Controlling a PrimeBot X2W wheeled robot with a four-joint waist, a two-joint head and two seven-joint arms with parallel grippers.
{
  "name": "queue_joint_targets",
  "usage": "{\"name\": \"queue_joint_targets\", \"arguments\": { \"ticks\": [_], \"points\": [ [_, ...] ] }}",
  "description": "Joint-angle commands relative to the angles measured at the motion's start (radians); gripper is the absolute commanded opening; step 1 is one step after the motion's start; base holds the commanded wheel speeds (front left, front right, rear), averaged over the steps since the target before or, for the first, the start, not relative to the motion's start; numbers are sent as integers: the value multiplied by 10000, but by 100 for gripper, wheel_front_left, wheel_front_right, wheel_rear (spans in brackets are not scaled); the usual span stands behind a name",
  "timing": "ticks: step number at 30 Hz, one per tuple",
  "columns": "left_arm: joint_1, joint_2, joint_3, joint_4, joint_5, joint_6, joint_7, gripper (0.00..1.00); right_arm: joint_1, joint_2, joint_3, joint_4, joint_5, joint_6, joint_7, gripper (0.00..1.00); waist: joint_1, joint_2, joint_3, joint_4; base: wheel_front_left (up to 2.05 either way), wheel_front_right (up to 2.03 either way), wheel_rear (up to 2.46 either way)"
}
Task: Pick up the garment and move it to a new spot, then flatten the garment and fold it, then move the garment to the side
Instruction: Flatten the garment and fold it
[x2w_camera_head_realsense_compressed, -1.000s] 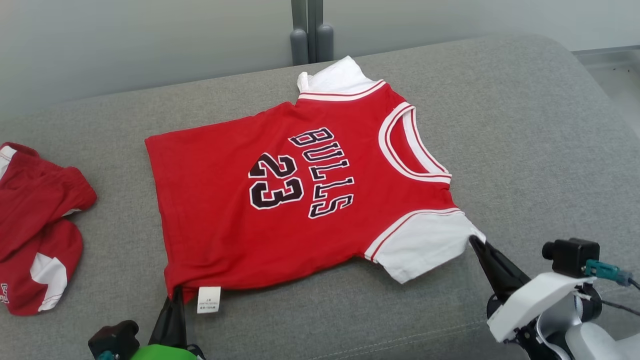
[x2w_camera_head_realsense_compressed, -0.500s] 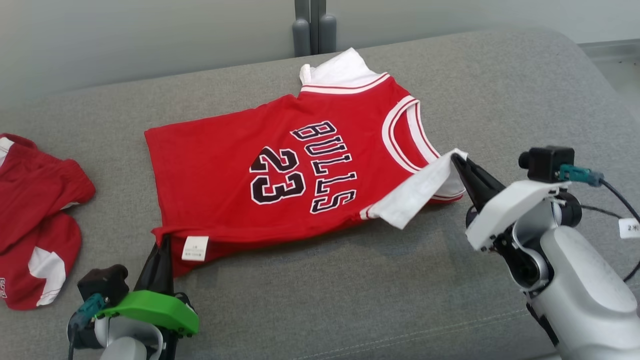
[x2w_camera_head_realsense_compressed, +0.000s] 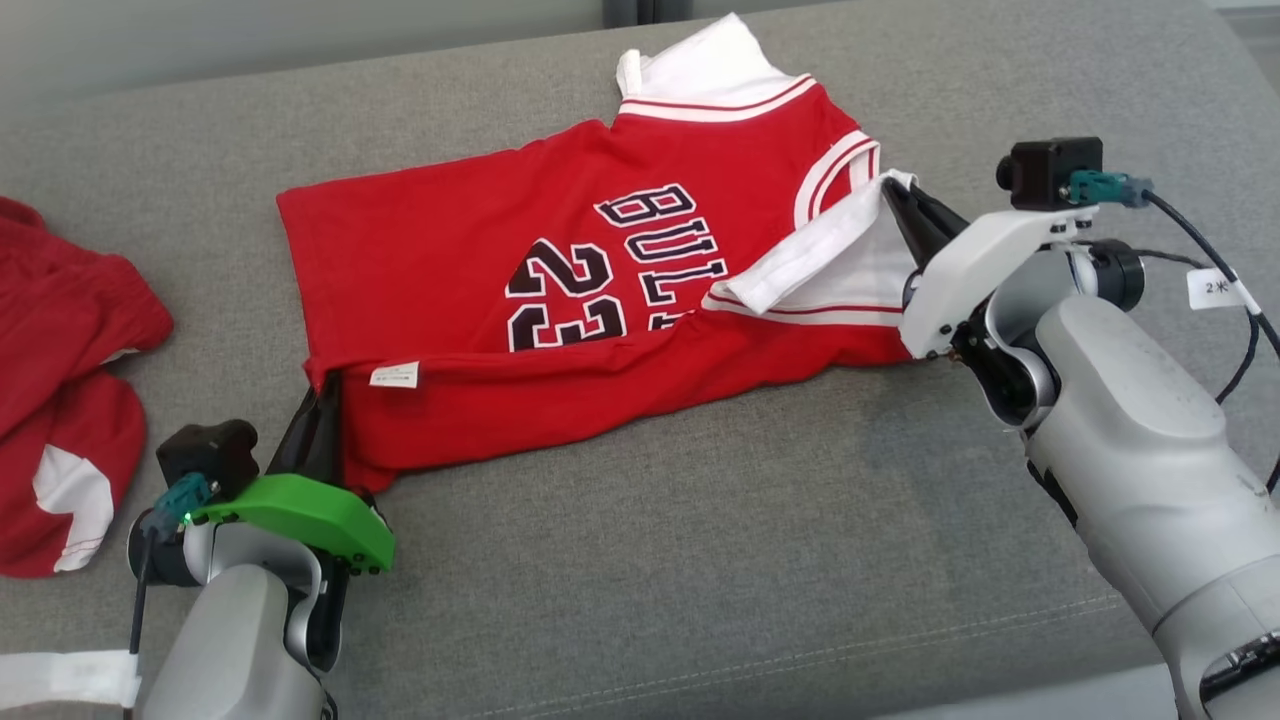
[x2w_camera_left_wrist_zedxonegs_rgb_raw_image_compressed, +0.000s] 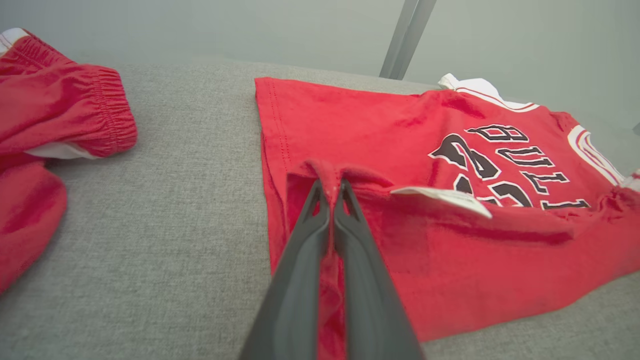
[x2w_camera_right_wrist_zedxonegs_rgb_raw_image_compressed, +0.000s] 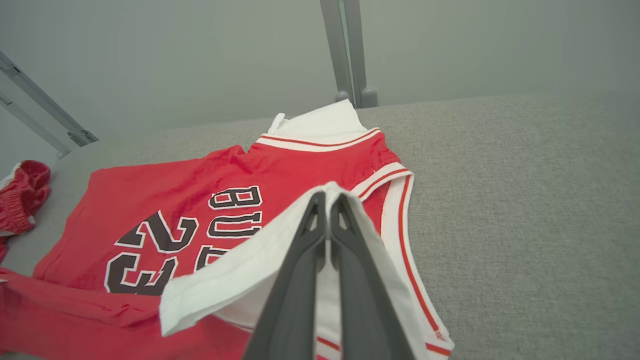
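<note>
The garment (x2w_camera_head_realsense_compressed: 470, 250) is a red "BULLS 23" jersey with white sleeves, spread on the grey cushion (x2w_camera_head_realsense_compressed: 700, 560). Its near long edge is lifted and folded over toward the far side. My left gripper (x2w_camera_head_realsense_compressed: 325, 385) is shut on the near hem corner (x2w_camera_left_wrist_zedxonegs_rgb_raw_image_compressed: 327, 177), beside the white care label (x2w_camera_head_realsense_compressed: 394, 375). My right gripper (x2w_camera_head_realsense_compressed: 893, 190) is shut on the near white sleeve (x2w_camera_right_wrist_zedxonegs_rgb_raw_image_compressed: 280, 250), holding it above the collar. In the right wrist view the sleeve drapes over the fingertips (x2w_camera_right_wrist_zedxonegs_rgb_raw_image_compressed: 315, 200) and hides part of the lettering.
A second red garment (x2w_camera_head_realsense_compressed: 60, 400) with white patches lies bunched at the cushion's left edge (x2w_camera_left_wrist_zedxonegs_rgb_raw_image_compressed: 55, 115). A grey post (x2w_camera_right_wrist_zedxonegs_rgb_raw_image_compressed: 345, 50) stands behind the cushion against a pale wall. A cable with a white tag (x2w_camera_head_realsense_compressed: 1215, 290) hangs by my right wrist.
Both grippers have carried the jersey's near edge up and away from me, folding it over the print. The head camera has tilted down, shifting the whole scene.
</note>
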Motion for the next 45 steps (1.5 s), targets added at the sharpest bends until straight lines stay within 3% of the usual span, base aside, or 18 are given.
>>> {"name": "queue_joint_targets", "arguments": {
  "ticks": [1,12,13,14,15,16,29,45],
  "points": [
    [-195,66,-10,30,48,-30,-40,0,-168,-8,61,115,53,0,-88,0,0,0,300,154,0,0,0],
    [-1289,32,-444,922,62,-67,-128,0,-1833,385,861,2508,162,0,-1399,0,0,0,932,468,0,0,0],
    [-1345,22,-460,978,47,-70,-127,0,-1912,402,913,2639,188,0,-1554,20,0,0,956,497,0,0,0],
    [-1394,22,-458,988,58,-71,-115,27,-1957,437,980,2755,198,0,-1673,67,0,0,969,517,0,0,0],
    [-1428,17,-441,976,79,-71,-116,89,-1974,463,1037,2847,229,0,-1775,100,0,0,978,535,0,0,0],
    [-1438,0,-429,951,91,-72,-118,100,-1979,465,1084,2942,249,0,-1856,100,0,0,983,554,0,0,0],
    [-384,-329,295,-122,578,-52,-99,100,-1319,19,1672,2558,712,0,-2438,100,0,0,526,455,0,0,0],
    [1125,-690,922,-1158,1308,45,-100,100,840,-758,643,950,-470,0,-2445,100,0,0,193,404,0,0,0]
  ]
}}
